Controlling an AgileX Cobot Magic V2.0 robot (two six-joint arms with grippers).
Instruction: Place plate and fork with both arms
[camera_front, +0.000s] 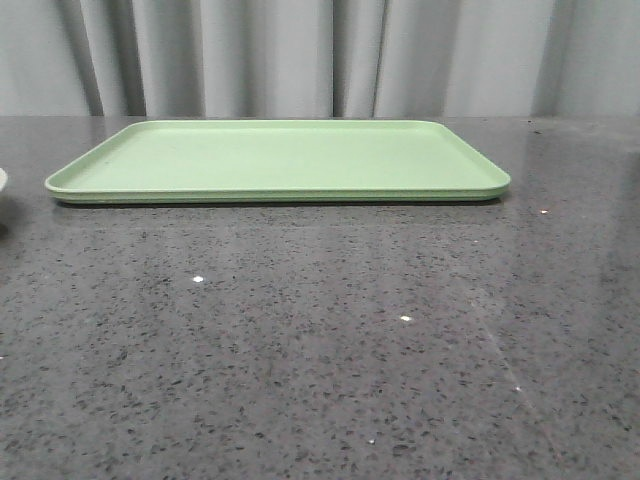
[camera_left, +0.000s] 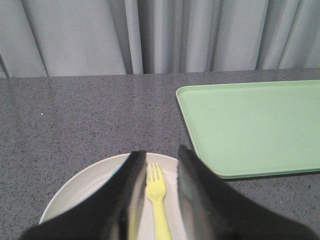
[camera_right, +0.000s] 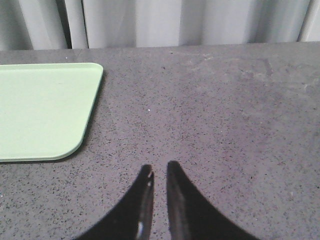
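The pale plate (camera_left: 75, 195) lies on the dark table left of the green tray, and a sliver of its rim shows at the front view's left edge (camera_front: 2, 180). The yellow fork (camera_left: 156, 192) lies on the plate, tines pointing toward the curtain. My left gripper (camera_left: 162, 152) is open well above the plate and not touching the fork. My right gripper (camera_right: 160, 170) is empty over bare table right of the tray, its jaws almost together. Neither gripper shows in the front view.
A large light-green rectangular tray (camera_front: 280, 160) lies empty at the middle back of the speckled table; it also shows in the left wrist view (camera_left: 250, 125) and the right wrist view (camera_right: 40, 110). A grey curtain hangs behind the table.
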